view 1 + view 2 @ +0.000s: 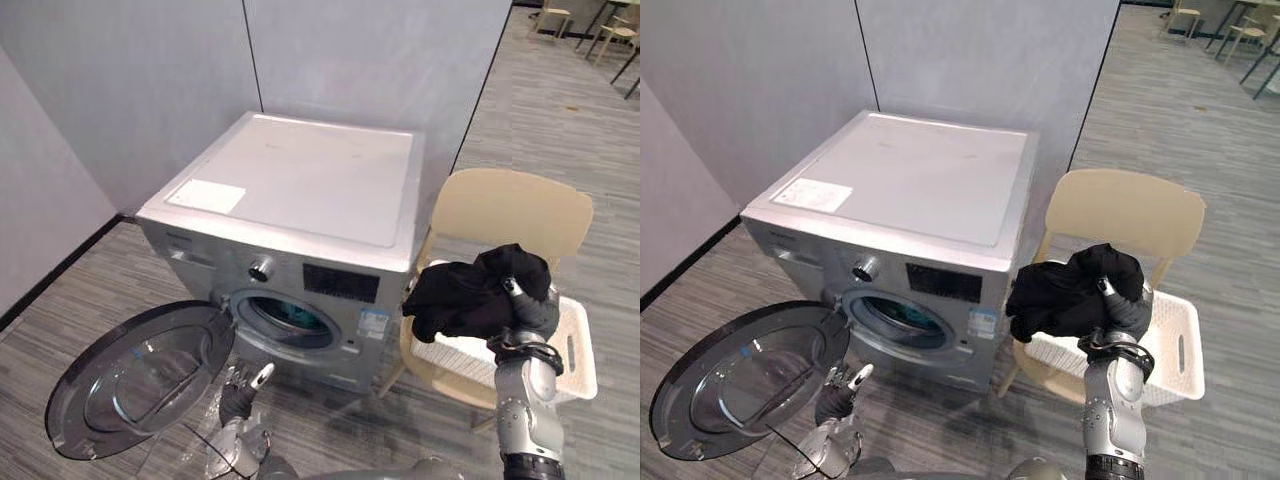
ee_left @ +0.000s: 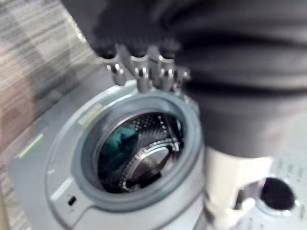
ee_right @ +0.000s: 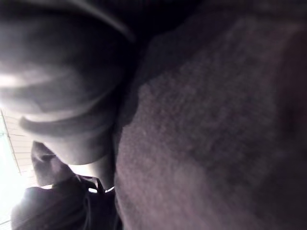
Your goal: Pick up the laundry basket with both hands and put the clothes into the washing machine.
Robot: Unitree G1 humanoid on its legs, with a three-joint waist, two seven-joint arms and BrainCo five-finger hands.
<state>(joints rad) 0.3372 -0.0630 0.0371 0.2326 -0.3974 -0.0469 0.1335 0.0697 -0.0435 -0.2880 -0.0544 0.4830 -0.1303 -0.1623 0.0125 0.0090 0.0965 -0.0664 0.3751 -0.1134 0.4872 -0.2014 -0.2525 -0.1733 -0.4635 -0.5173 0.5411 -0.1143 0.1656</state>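
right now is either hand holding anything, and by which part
The right hand holds the black clothes above the basket, gripping the bunch at its near side. The left hand, by the washer door, holds nothing.

This looks like a mock-up laundry corner in an office or lab hall rather than a home. A silver front-loading washing machine (image 1: 300, 190) stands free on a grey wood-look plank floor (image 1: 560, 130), backed by plain grey partition panels (image 1: 350, 60) instead of house walls. A beige chair (image 1: 510, 210) just beside the machine carries a white laundry basket (image 1: 580, 350), and more light chairs (image 1: 553, 17) stand far back across the open floor.
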